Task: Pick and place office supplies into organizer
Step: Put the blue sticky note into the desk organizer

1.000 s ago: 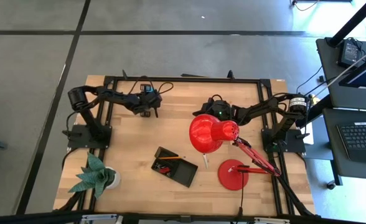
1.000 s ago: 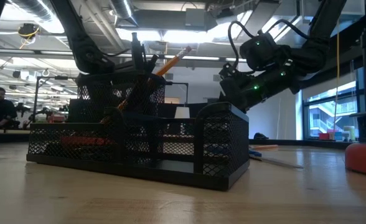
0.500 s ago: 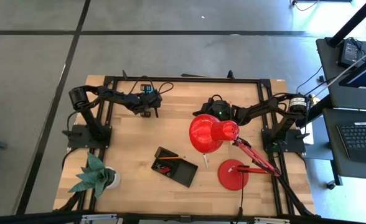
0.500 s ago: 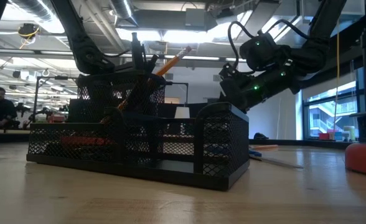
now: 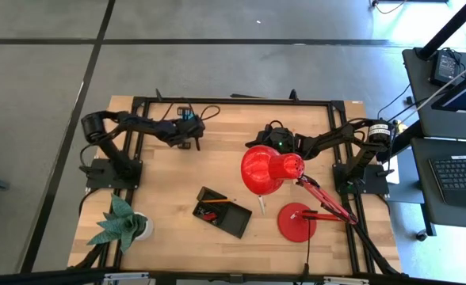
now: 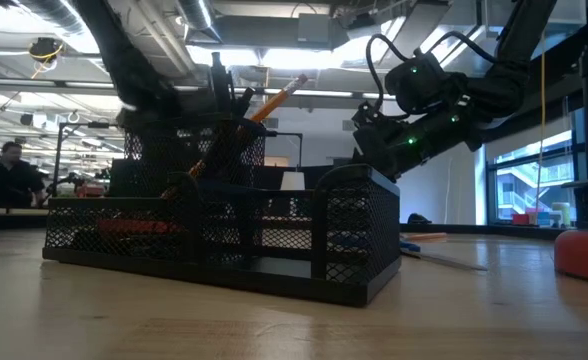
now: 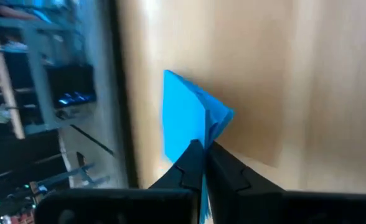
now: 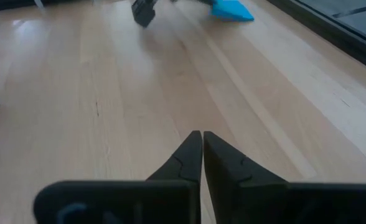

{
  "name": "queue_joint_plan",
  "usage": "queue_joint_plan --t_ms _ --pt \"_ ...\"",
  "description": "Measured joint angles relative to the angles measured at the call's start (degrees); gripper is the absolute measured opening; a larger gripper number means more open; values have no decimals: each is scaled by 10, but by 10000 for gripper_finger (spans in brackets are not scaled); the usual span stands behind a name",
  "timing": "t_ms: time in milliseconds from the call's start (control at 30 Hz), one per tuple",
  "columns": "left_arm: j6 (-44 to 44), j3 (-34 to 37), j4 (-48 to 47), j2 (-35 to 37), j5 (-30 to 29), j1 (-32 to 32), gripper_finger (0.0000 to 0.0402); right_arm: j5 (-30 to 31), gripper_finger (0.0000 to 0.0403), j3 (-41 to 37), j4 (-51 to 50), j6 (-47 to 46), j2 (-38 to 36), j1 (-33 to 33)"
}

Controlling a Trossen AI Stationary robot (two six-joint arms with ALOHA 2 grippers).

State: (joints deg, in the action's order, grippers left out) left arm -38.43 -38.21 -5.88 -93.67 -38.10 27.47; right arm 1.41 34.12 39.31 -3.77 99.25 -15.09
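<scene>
While the left arm reaches low across the far table edge, its gripper (image 7: 203, 152) pinches the blue sticky-note pad (image 7: 186, 115); only the low view shows pencils (image 6: 274, 100) upright in the organizer (image 5: 223, 211)

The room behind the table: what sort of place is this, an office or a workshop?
Probably a robotics lab or workshop in a large open hall. The wooden table sits in a black metal frame with two robot arms; bare ceiling ducts and a desk with a keyboard surround it.

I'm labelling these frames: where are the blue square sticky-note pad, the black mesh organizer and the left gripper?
blue square sticky-note pad (image 7: 183, 118): left wrist view, flat face.
black mesh organizer (image 6: 354, 235): low view, front wall.
left gripper (image 7: 205, 149): left wrist view, closed fingertips.
</scene>
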Motion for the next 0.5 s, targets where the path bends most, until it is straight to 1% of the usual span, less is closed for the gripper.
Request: queue_joint_plan --t_ms 100,233,433,500 --pt "7 -1 -12 44 -3 -14 3 0 20 0 0 0 0 0" --pt "35 -2 -23 113 12 -36 3 0 20 0 0 0 0 0" --pt "97 -1 -34 223 64 -83 3 0 20 0 -1 0 0 0" --pt "123 -1 -34 257 94 -104 3 0 20 0 -1 0 0 0"
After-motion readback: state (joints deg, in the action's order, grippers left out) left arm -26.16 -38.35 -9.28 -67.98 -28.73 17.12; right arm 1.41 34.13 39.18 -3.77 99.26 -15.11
